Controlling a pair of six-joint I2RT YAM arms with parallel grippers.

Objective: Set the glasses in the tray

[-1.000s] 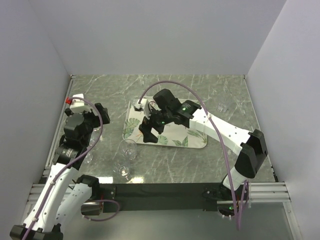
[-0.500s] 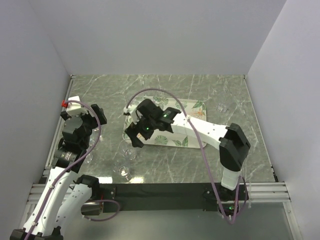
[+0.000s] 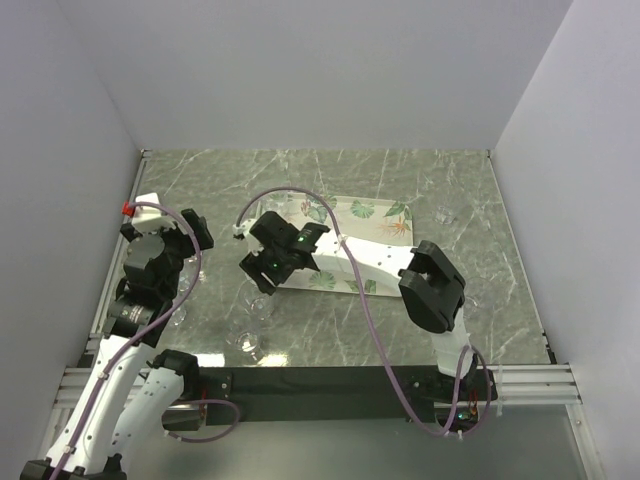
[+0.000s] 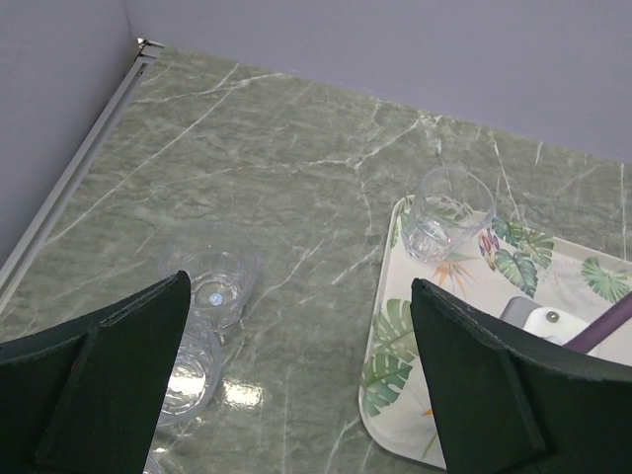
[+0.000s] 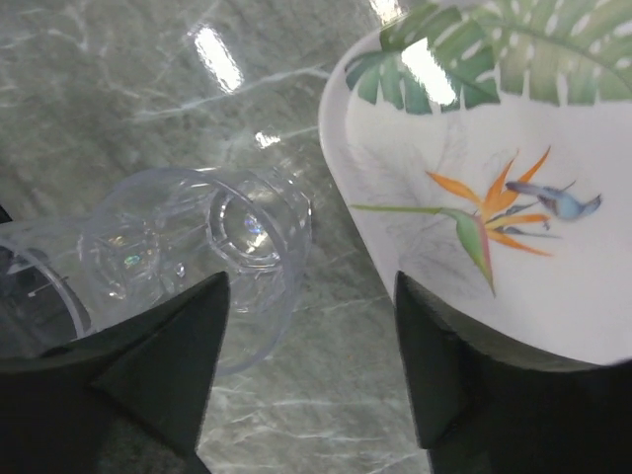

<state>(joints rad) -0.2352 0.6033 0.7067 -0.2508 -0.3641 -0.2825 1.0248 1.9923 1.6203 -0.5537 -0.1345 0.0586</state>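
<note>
Right hand: your fingers stand spread and pinch nothing; it hangs low at the tray's near-left corner.
Nearest glass: clear, on the tabletop just off the tray's edge, partly in the gap between your fingers, towards the left one; whether it touches, you cannot tell.
Left hand: spread wide, empty, raised to the left of the tray.
Tray glass: upright inside the tray, at its far-left corner.
Left glasses: two, close together on the tabletop, left of the tray.
Far glass: on the tabletop, beyond the tray's far-right corner.
Tray: flat on green marbled tabletop; leaf-and-flower print.
</note>
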